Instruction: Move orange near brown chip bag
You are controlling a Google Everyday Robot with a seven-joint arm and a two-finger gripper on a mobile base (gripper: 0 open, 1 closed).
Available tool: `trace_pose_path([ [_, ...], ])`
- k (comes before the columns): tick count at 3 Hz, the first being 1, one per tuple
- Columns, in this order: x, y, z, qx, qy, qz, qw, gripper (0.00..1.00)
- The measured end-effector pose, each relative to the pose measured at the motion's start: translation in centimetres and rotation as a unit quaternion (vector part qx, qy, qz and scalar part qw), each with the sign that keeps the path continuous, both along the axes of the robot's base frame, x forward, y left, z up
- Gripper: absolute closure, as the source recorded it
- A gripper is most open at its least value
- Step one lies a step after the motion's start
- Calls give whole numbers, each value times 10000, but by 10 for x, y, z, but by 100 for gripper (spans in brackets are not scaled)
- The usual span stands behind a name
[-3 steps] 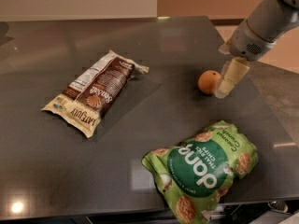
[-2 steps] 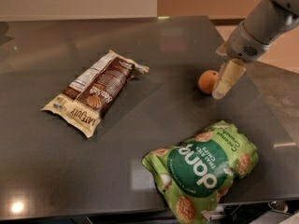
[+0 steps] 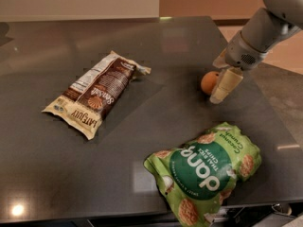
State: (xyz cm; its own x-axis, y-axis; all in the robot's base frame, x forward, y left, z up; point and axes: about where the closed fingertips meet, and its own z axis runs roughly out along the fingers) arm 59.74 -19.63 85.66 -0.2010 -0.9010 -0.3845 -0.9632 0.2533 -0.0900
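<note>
Orange (image 3: 207,82) at right of frame sits partly behind my gripper (image 3: 223,85), whose opening I cannot tell, well apart from the brown chip bag (image 3: 97,92) at left.

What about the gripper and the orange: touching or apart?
Cannot tell. The camera view shows the gripper at the right side of the orange, covering its edge; no gap shows, but contact is not plain.

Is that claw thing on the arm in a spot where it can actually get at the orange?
Probably yes. The gripper hangs close beside the orange with nothing between them; the brown chip bag and green bag lie well away.
</note>
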Motion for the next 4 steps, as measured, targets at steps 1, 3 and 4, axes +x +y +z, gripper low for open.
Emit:
trace_pose_path([
  [1,1,2,-3,46,24,35,10000,42],
  [3,0,28,14,248,103,201,9994,88],
  [4,-9,68,27,427,195,425,9980,100],
])
